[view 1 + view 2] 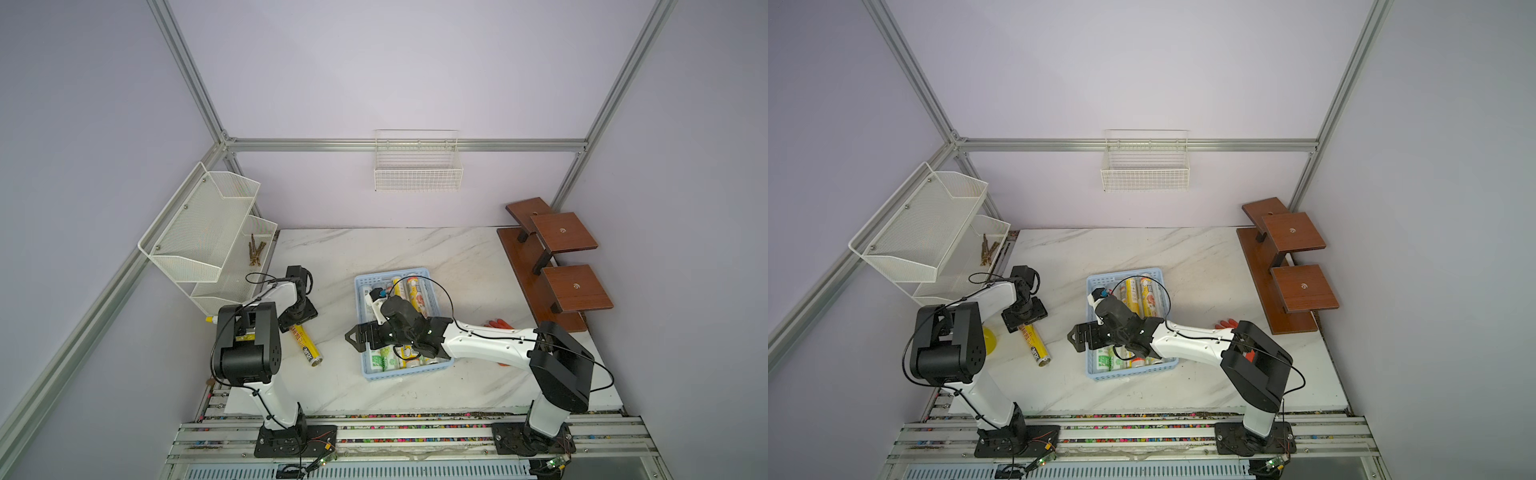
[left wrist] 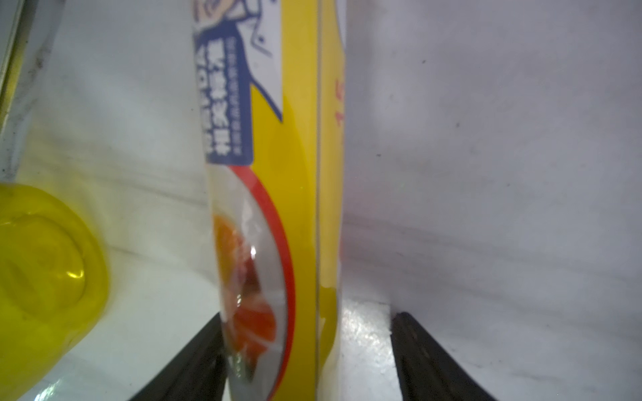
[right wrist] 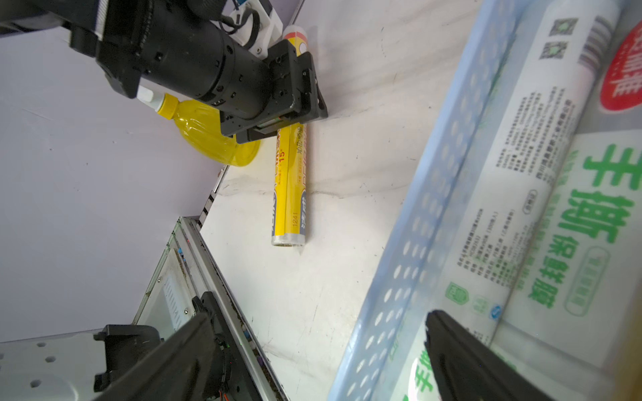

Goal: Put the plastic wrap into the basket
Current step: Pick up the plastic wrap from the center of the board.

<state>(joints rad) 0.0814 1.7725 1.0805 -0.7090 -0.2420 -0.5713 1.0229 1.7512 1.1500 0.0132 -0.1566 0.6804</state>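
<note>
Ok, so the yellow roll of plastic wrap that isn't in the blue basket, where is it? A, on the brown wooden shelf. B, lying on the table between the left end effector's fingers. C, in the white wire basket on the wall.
B: the yellow roll lies on the marble table beside the basket, with the left end effector straddling it.

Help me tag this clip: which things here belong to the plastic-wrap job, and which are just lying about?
Job: blue basket, rolls inside it, yellow roll on the table.
Lying about: yellow bottle, orange glove, wire basket, mesh rack, wooden stand.
</note>
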